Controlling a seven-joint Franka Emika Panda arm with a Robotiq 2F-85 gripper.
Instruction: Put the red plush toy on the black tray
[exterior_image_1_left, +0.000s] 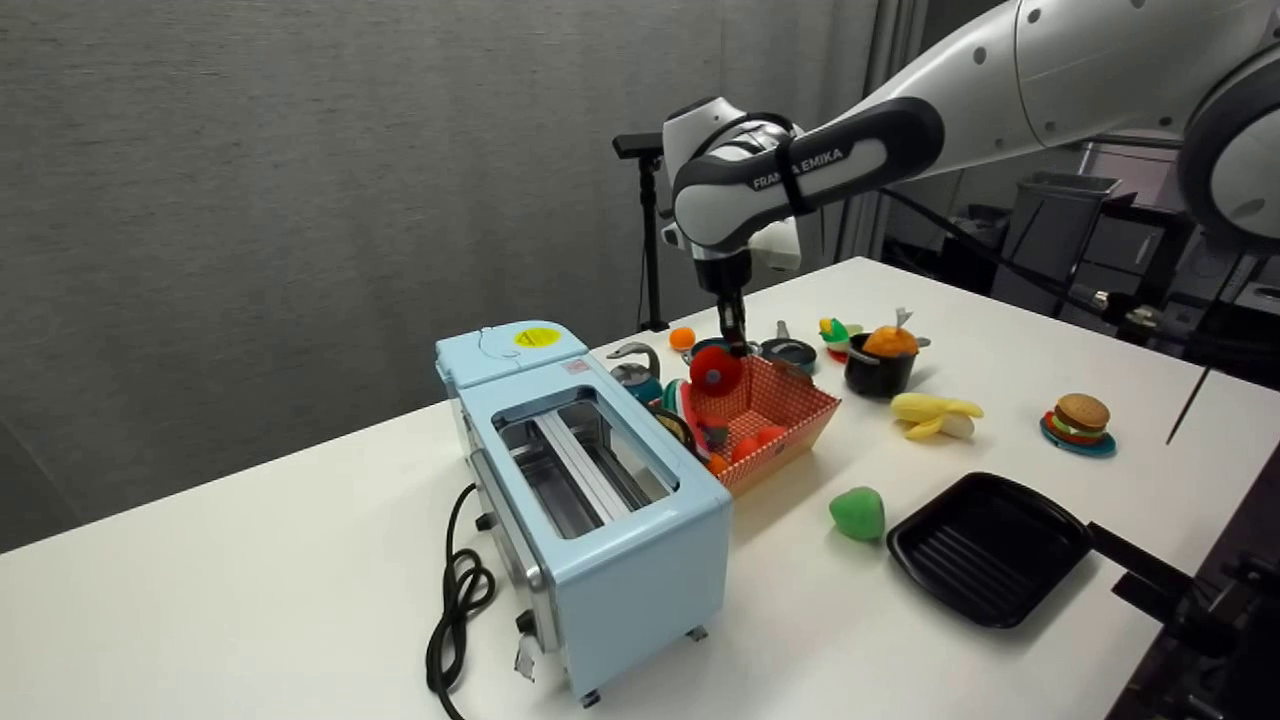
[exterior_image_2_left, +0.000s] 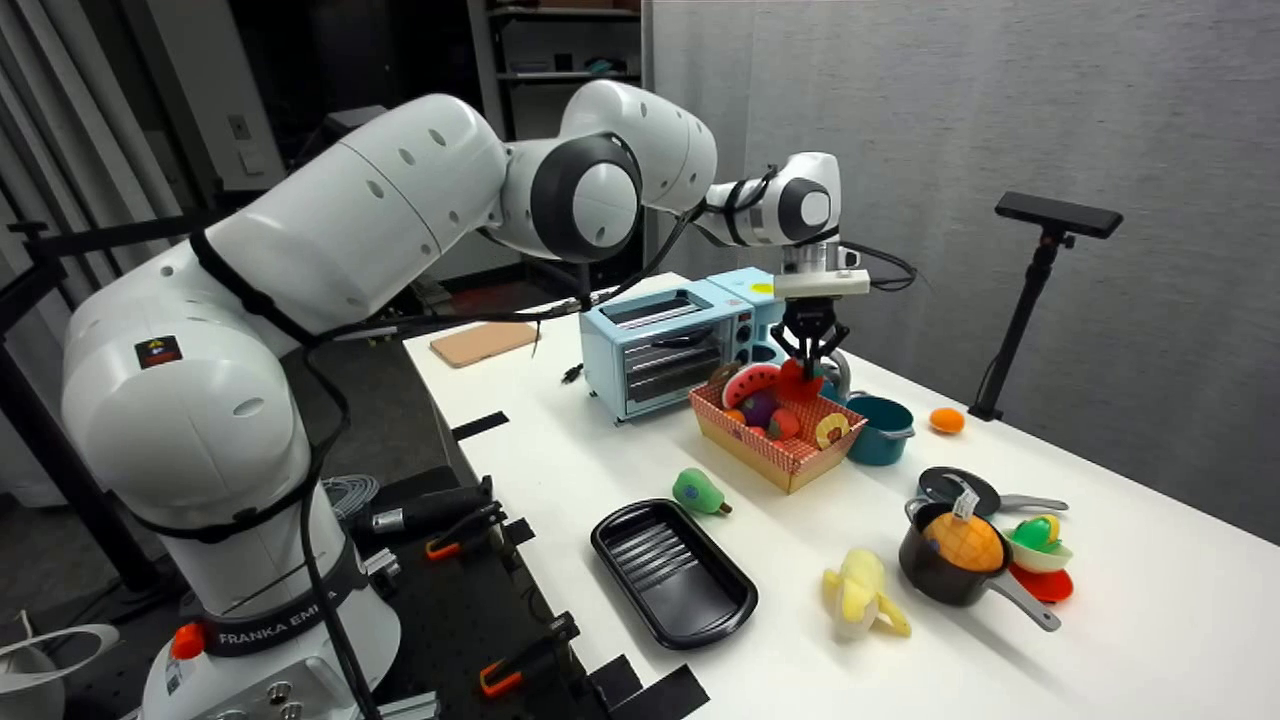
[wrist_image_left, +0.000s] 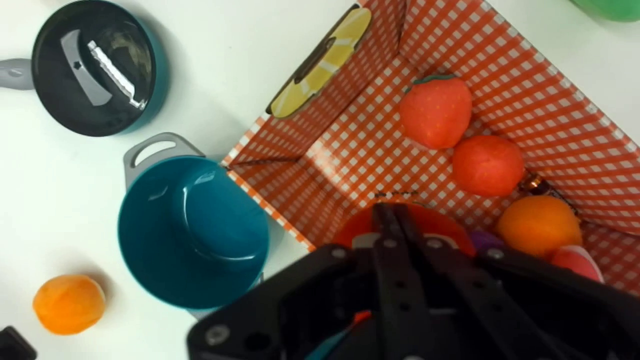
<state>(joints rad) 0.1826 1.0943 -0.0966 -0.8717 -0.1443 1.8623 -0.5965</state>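
Bulging below the tightly pinching claw (exterior_image_1_left: 737, 348), the red plush toy (exterior_image_1_left: 713, 373)

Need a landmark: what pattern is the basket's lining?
The basket lining is red-and-white checked, clearest in the wrist view.

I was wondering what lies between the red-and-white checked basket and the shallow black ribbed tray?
A green pear-shaped toy lies between the basket and the tray, nearer the tray, as both exterior views show.
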